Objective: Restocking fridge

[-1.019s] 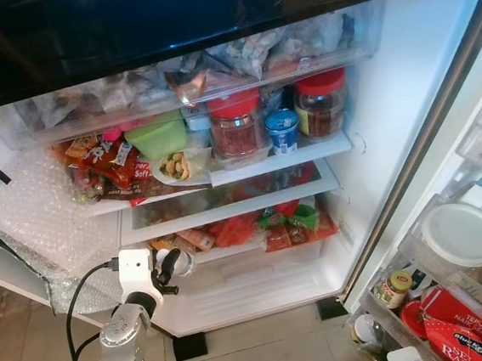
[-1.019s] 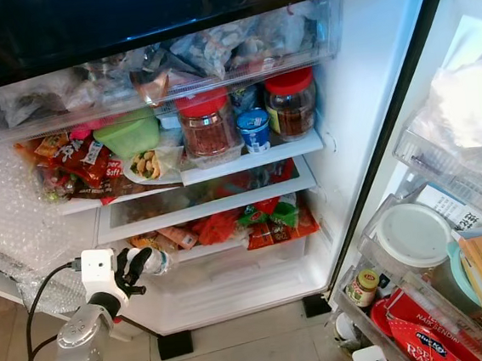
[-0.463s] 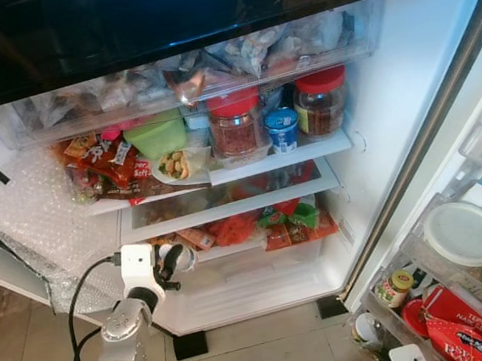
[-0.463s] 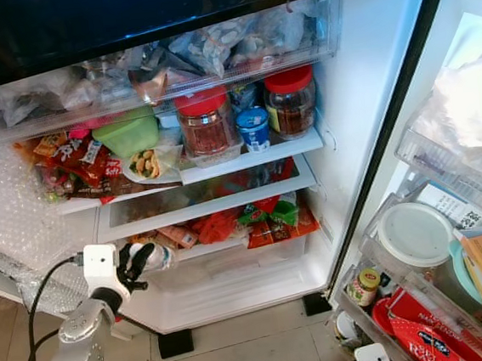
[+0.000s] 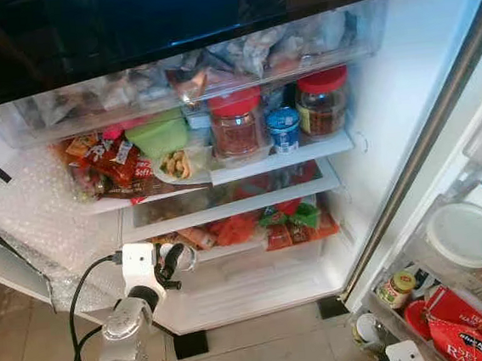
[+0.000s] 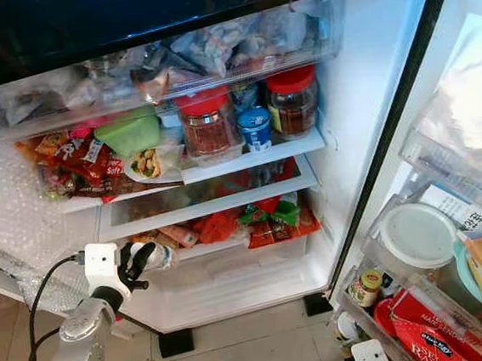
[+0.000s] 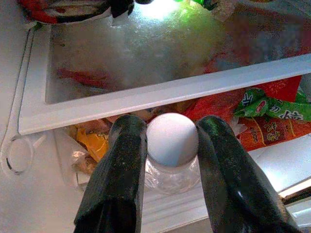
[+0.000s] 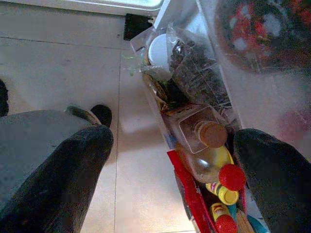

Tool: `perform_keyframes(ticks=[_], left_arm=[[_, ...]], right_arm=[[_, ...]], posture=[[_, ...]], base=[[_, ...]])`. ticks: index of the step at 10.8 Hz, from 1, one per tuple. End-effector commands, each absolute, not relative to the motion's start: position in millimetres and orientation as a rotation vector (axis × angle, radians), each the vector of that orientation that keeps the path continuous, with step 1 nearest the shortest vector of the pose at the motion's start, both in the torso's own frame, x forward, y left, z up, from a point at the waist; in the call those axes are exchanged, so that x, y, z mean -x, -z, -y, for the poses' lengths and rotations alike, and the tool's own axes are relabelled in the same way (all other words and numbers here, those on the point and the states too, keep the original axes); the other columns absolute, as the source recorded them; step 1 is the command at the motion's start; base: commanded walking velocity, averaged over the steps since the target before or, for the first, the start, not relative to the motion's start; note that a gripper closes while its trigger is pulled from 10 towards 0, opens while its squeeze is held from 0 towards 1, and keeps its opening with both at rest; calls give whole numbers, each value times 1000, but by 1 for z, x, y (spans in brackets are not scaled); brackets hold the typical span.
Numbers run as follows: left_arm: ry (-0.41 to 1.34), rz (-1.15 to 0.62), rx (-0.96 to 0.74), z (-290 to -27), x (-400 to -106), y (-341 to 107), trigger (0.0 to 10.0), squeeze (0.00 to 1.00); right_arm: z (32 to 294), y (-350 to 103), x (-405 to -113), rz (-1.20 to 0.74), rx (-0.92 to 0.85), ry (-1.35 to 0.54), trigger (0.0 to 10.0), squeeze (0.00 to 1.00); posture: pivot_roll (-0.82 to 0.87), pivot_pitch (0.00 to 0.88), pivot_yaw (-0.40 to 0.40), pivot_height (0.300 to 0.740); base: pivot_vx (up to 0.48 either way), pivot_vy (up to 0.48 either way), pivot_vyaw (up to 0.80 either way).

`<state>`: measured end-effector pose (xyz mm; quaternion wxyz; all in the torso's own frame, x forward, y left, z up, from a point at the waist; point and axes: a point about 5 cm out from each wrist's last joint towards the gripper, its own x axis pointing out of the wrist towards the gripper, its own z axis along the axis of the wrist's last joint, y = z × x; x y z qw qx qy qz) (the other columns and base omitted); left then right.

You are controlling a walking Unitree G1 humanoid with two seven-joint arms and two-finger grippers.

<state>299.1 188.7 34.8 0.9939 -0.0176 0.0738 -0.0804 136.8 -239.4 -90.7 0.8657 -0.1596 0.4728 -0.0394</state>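
My left end effector (image 5: 174, 262) sits in the lower left of the left eye frame, before the open fridge (image 5: 386, 90), its two black fingers (image 7: 119, 170) clamped on a small clear bottle (image 7: 172, 160) with a white cap; the bottle is held just in front of the lowest shelf (image 5: 230, 248), at its left end. The wrist view shows the cap pressed between both fingers, one on each side. My right end effector (image 8: 170, 174) hangs low beside the door bins (image 6: 406, 301), fingers spread wide apart, looking down at the tiled floor (image 8: 58, 63) and into a bin where I count two red-capped bottles (image 8: 232, 176) and one bottle with a brown cap (image 8: 211, 134). Inside the fridge, near the frame's centre, the upper white shelf carries two big jars with red lids (image 5: 237, 128), one small blue-lidded tub (image 5: 284, 128) between them, and one green container (image 5: 160, 135) to their left, with snack packets (image 5: 107, 159) further left. Above them a clear drawer (image 5: 213, 68) holds bagged food. Red and green packets (image 5: 296, 218) lie on the lowest shelf. In the lower right of the frame, the door bin holds one large container with a white lid (image 5: 466, 234) and one small yellow-capped jar (image 5: 398, 285).
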Motion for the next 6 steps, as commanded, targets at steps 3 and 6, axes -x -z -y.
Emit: perform_keyframes(ticks=[3,6], left_arm=[[167,-146,14,-190,-300,-36,10000,0],[172,-142,16,-188,-301,-37,10000,0]], right_arm=[[239,94,-130,-1022,296,77,10000,0],[238,94,-130,-1024,287,70,10000,0]], posture=[[-21,97,105,740],[-22,102,104,740]], base=[[0,0,0],[80,0,0]])
